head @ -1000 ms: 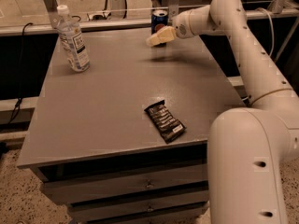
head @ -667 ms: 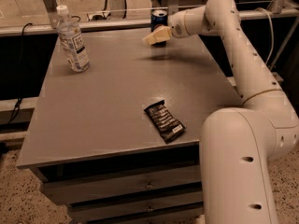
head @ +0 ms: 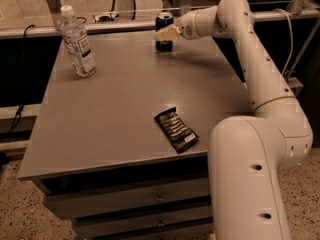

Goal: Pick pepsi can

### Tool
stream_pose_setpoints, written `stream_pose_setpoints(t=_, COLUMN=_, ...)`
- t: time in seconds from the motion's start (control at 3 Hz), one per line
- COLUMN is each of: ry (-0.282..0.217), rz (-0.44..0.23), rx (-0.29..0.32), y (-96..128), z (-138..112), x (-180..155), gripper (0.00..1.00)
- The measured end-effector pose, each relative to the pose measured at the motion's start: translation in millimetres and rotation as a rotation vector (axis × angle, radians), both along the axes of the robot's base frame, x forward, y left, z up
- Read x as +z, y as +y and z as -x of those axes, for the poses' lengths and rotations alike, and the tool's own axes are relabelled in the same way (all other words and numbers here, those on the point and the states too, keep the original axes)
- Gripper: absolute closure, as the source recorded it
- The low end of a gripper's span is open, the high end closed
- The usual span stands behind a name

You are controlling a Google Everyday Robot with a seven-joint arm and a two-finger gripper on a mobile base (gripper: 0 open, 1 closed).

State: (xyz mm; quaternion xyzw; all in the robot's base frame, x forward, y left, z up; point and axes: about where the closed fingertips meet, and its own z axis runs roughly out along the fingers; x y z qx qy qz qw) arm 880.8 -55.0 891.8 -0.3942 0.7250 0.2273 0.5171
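Your hand (head: 167, 33) is at the pepsi can (head: 163, 20) on the far edge of the grey worktop (head: 115, 99), overlapping its front. You can't tell how wide your hand is open. The can is a small, dark blue metal cylinder. A clear plastic bottle (head: 77, 46) stands upright far left and a flat dark wrapper (head: 175, 130) lies near the front, both well apart from the can.
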Motion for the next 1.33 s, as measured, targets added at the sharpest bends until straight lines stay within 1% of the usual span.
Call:
stream_pose_setpoints(t=0.33, ry=-0.007, rz=-0.019, rx=0.017, y=-3.9, z=3.5, x=4.0, gripper=0.65)
stream_pose_setpoints(t=0.67, ry=0.006, rz=-0.052, rx=0.099, y=2.1, z=27.3, x=17.5, gripper=0.88)
stream_pose_setpoints(t=1.0, ry=0.094, rz=-0.143, rx=0.258, y=12.7, z=79.7, x=26.6, gripper=1.0)
stream_pose_setpoints(t=1.33, ry=0.194, rz=-0.227, rx=0.423, y=19.6, z=142.9, x=34.9, gripper=1.0)
